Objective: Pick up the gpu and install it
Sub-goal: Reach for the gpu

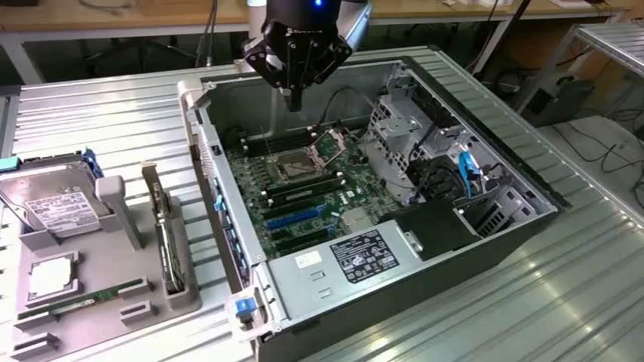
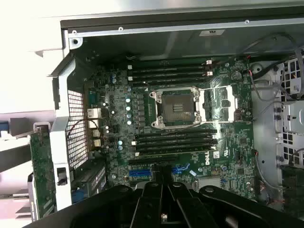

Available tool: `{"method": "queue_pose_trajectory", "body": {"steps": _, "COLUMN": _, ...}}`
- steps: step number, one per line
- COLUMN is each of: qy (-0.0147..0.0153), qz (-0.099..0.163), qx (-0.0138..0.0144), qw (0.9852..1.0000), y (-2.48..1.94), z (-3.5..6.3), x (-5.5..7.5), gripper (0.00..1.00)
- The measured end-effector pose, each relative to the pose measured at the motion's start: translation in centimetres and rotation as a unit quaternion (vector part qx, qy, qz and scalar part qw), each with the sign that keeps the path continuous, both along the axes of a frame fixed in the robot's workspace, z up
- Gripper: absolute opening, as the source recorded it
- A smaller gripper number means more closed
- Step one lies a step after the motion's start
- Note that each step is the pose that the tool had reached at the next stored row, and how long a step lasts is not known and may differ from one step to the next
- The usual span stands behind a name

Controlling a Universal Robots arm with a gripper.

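Black claw (image 1: 294, 104), pressed together and empty, hangs over the green motherboard (image 1: 348, 170) in the boxy metal case (image 1: 214, 188).

green motherboard (image 1: 348, 181), grey tray (image 1: 111, 260), black claw (image 1: 294, 104).
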State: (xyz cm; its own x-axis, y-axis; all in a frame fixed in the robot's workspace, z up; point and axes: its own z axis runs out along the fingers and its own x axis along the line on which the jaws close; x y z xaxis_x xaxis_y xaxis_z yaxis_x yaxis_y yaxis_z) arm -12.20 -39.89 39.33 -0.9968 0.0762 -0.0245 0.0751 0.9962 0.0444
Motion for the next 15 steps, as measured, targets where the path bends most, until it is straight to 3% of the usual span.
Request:
{"method": "queue_pose_trajectory", "body": {"steps": 11, "qy": 0.0000, "qz": 0.000, "qx": 0.0000, "qw": 1.0000, "y": 0.00, "z": 0.00, "x": 0.00, "gripper": 0.13}}
{"method": "queue_pose_trajectory", "body": {"steps": 15, "qy": 0.0001, "qz": 0.000, "qx": -0.0013, "qw": 1.0000, "y": -0.12, "z": 0.01, "x": -0.16, "gripper": 0.13}}
